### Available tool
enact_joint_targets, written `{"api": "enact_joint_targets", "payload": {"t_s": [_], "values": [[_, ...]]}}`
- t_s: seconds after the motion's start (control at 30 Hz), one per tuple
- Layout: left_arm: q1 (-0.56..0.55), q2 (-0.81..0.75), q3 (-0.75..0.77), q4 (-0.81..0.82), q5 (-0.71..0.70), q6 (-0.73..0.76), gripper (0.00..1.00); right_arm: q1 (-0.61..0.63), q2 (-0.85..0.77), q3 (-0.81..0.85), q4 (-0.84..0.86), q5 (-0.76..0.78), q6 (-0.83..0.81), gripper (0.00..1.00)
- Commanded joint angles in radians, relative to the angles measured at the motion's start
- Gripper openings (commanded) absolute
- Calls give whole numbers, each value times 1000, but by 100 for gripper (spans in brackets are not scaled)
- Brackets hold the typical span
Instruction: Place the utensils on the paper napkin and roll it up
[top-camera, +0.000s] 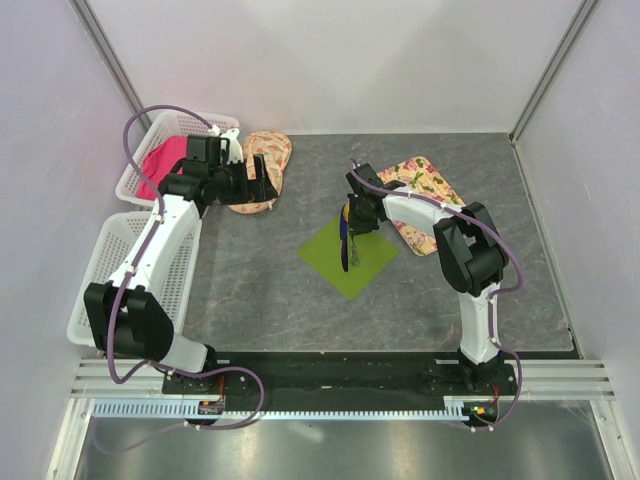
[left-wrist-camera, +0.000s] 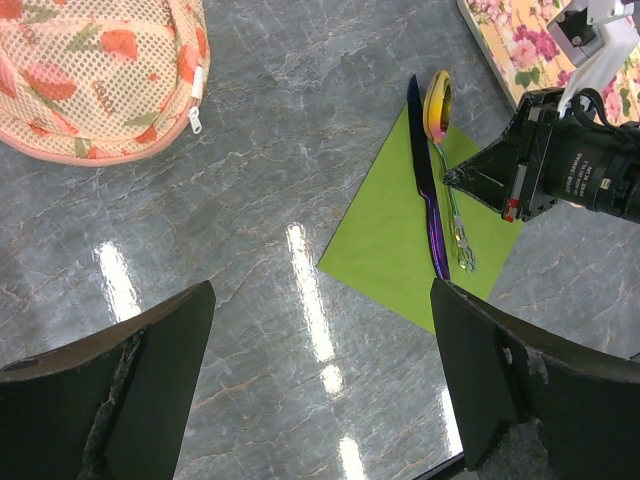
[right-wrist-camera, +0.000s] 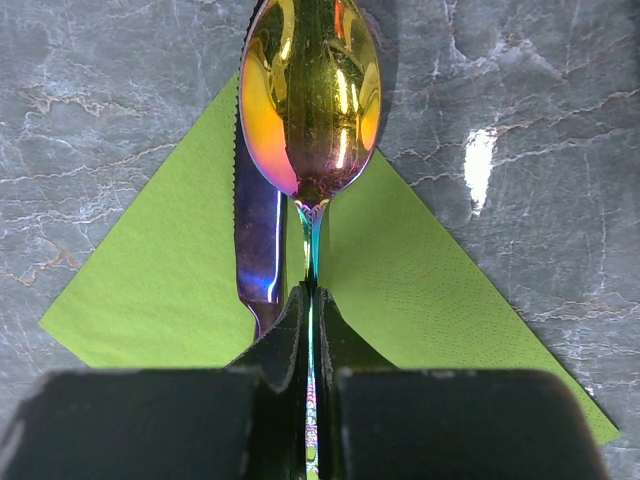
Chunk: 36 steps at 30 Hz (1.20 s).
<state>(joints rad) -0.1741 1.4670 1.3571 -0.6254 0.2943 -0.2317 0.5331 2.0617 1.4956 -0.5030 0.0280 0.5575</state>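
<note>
While the left gripper (top-camera: 262, 178) hangs spread and empty, well apart from the work, the placing step is in hand. Lying flat between the arms: paper napkin (top-camera: 372, 258), with the blue knife (left-wrist-camera: 425, 170) already on it. The spoon (right-wrist-camera: 310, 95) sits just beside the knife, over the napkin. Its handle is pinched by the right gripper (right-wrist-camera: 310, 330), jaws nearly together. Contact with the paper: cannot tell. Next, by my reading: lower, release, withdraw, then roll from a corner.

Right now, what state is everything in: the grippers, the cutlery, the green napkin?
napkin: flat, not rolled.
knife: lying loose on the napkin.
spoon: gripped by its handle, bowl at the napkin's corner.
right gripper: shut on the spoon.
left gripper: open, empty.
</note>
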Motion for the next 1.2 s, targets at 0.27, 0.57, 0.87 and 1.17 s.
{"api": "enact_joint_targets", "payload": {"t_s": [0.27,0.57,0.87,1.17], "values": [[7,10,17,32,22,-26,97,5,12,35,11,-17,22,12],[7,7,14,30,26,-23,97,5,6,31,9,-19,30,19],[7,-8,25,32,48,20,100,1,-43,40,-3,-25,4,25],[7,-100,45,29,224,297,100,-28,-215,60,-5,-149,-166,46]]}}
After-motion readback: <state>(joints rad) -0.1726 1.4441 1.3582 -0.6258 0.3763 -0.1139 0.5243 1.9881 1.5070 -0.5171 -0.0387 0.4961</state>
